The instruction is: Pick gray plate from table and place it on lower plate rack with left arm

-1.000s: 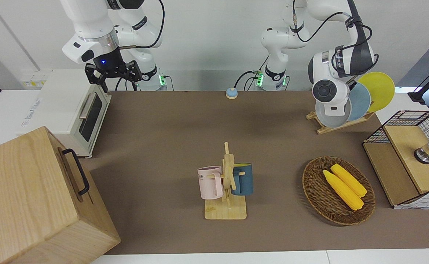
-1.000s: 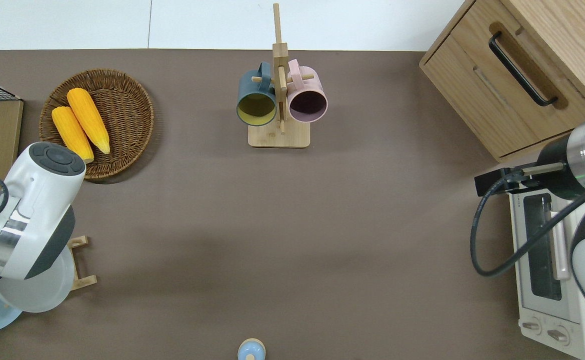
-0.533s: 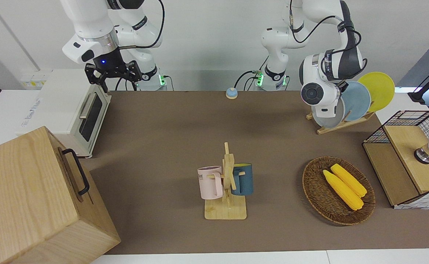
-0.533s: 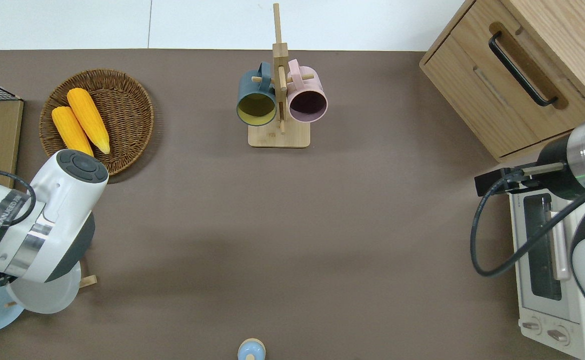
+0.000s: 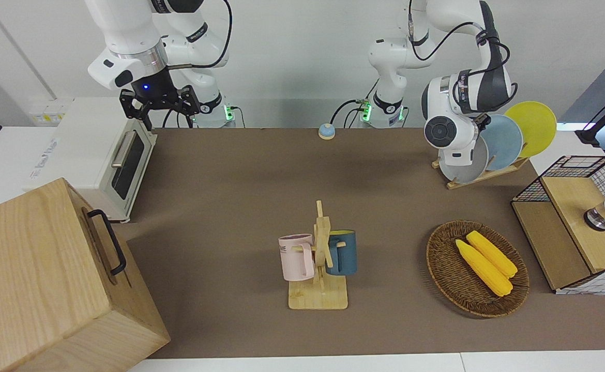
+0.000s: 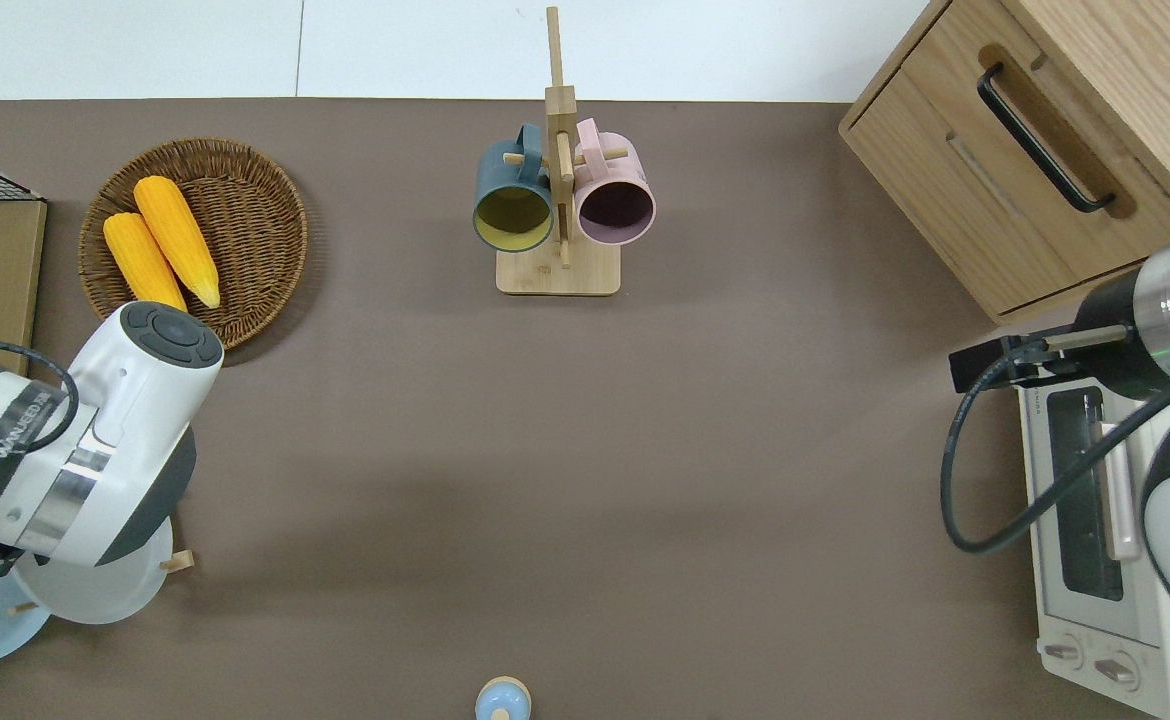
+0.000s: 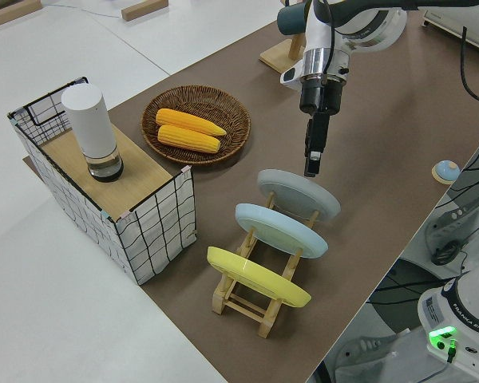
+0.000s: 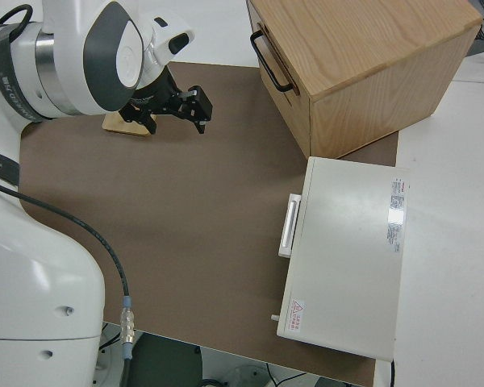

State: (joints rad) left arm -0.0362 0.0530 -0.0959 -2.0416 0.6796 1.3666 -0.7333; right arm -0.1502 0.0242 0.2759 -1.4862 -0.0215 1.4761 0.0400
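Note:
The gray plate (image 7: 299,195) stands tilted in the end slot of the lower plate rack (image 7: 247,299), the slot toward the middle of the table (image 5: 230,206). It also shows in the front view (image 5: 467,168) and the overhead view (image 6: 95,598). My left gripper (image 7: 312,166) points straight down, its tips right at the plate's upper rim. I cannot tell whether they touch it. The arm's wrist hides the gripper in the front and overhead views. My right arm, with its gripper (image 5: 160,103) open, is parked.
A light blue plate (image 7: 279,230) and a yellow plate (image 7: 255,278) stand in the same rack. A wicker basket (image 5: 444,279) holds two corn cobs. A mug tree (image 5: 322,258), wire crate (image 5: 571,170), toaster oven (image 5: 121,165) and wooden drawer box (image 5: 49,279) stand around.
My left arm's wrist has shifted a little toward the right arm's end of the table and sunk slightly. The gray plate has stayed in the rack. The right arm has not moved.

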